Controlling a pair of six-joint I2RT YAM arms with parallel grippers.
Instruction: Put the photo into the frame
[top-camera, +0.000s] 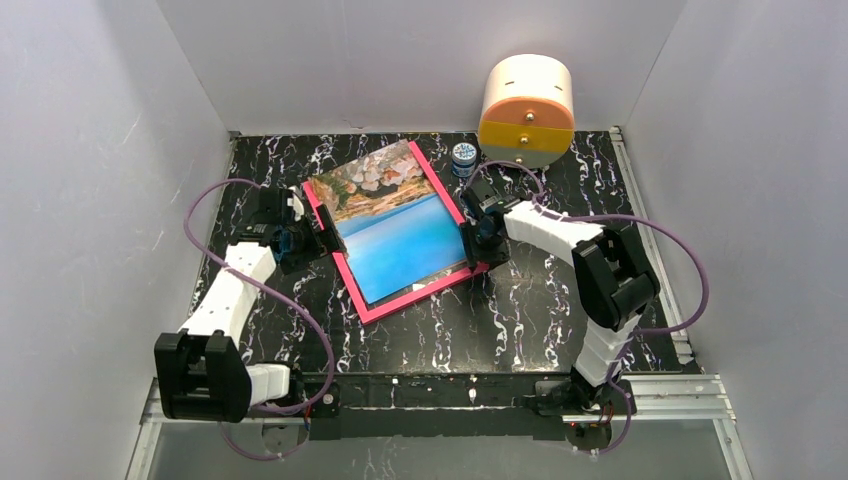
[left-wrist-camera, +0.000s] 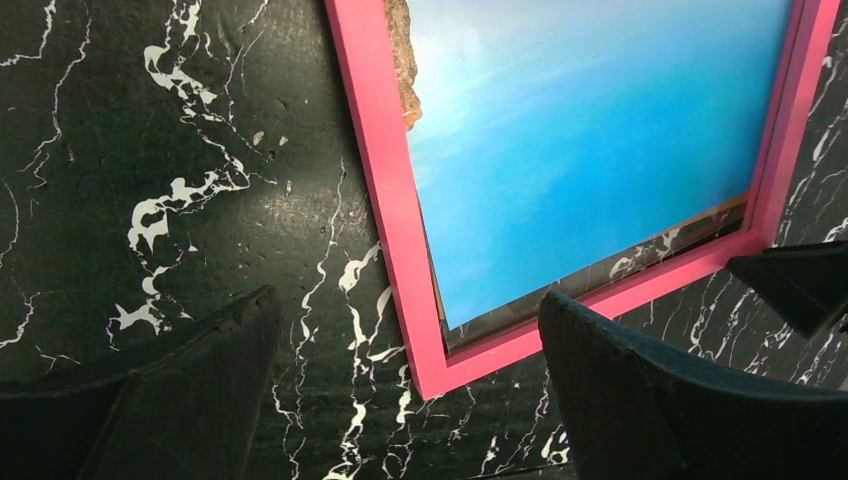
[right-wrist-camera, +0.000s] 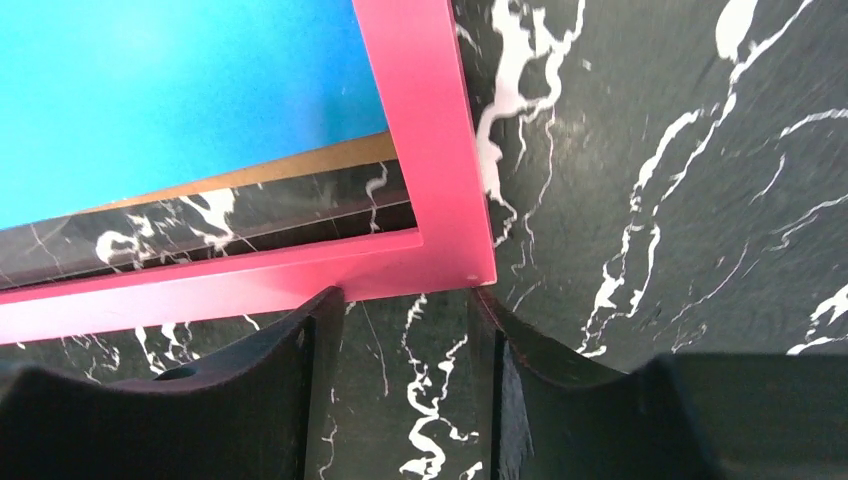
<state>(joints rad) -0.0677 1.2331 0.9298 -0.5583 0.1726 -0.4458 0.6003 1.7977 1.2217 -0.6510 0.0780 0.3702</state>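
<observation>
One pink-red rectangular picture frame (top-camera: 425, 292) lies flat on the black marbled surface (top-camera: 500, 320), with one coastal paper photo (top-camera: 395, 225) lying inside its rim. Left tool (top-camera: 322, 238), spread wide, and right tool (top-camera: 468, 244), narrowly parted, flank it: two tools, both empty

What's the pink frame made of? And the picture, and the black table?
Frame: smooth matte pink rim, painted wood or plastic; can't tell which. Photo: thin printed paper, faint sheen. Table: black with white veins like marble, but its pebbly texture suggests a printed covering.
</observation>
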